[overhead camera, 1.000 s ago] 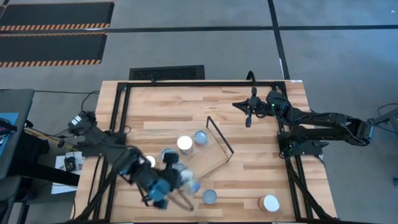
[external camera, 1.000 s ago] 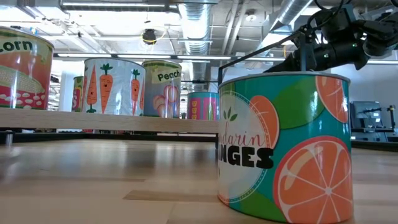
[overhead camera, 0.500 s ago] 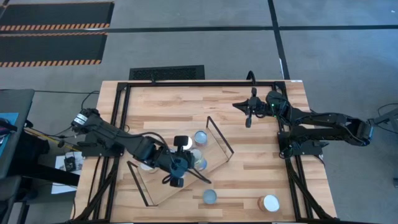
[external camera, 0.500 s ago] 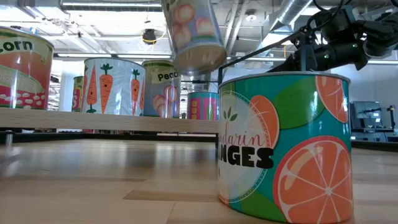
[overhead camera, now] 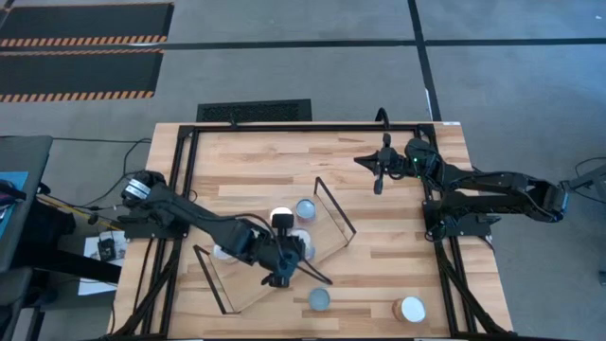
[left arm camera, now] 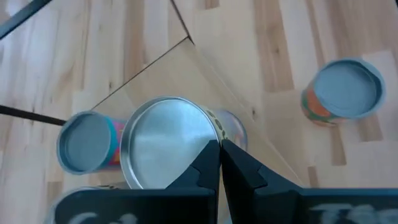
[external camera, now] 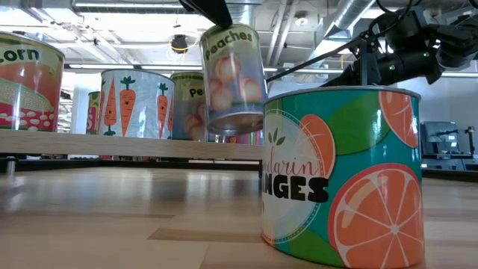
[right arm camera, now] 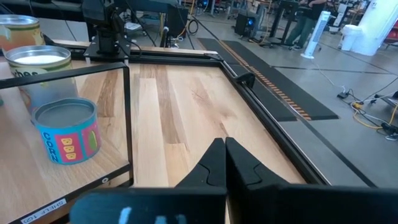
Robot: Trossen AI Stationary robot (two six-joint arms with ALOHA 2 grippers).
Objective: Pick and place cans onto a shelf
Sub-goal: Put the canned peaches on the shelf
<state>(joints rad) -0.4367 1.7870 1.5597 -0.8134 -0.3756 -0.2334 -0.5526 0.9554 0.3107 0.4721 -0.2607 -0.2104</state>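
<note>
Peaches can [external camera: 233, 78] is the item in play. High view: left gripper [overhead camera: 280, 268] sits over the middle of the shelf [overhead camera: 248, 284], a light-wood board lying skewed on the counter [overhead camera: 246, 156] w/ black wire frames at both short ends. The held can is mostly hidden under the arm here. White-topped can [overhead camera: 281, 221] and blue-grey-topped can [overhead camera: 305, 208] stand near the shelf's far end frame. Off the shelf, toward the counter's near edge: another blue-grey top [overhead camera: 320, 299] and a white top [overhead camera: 412, 309]. Right gripper [overhead camera: 378, 177] is parked well apart, over the counter's far right area.

Low view: peaches can hangs in the air, tilted, above shelf level, label pale w/ pink-orange fruit and the word "Peaches"; dark finger shows at its top rim. Behind it on the shelf: carrot can [external camera: 137, 103], second peach can [external camera: 190, 106], corn can [external camera: 28, 86]. Big teal oranges can [external camera: 343, 175] stands in front on the counter.

Left wrist view: left gripper fingers pressed nearly together, pinching the rim of the held can, whose top is shiny silver; blue-grey-topped can [left arm camera: 87, 142] just beside it, orange-labelled can [left arm camera: 344, 92] apart on bare counter.

Right wrist view: right gripper [right arm camera: 224, 163] pressed together, holding nothing; small teal corn can [right arm camera: 67, 130] stands behind the wire frame.
</note>
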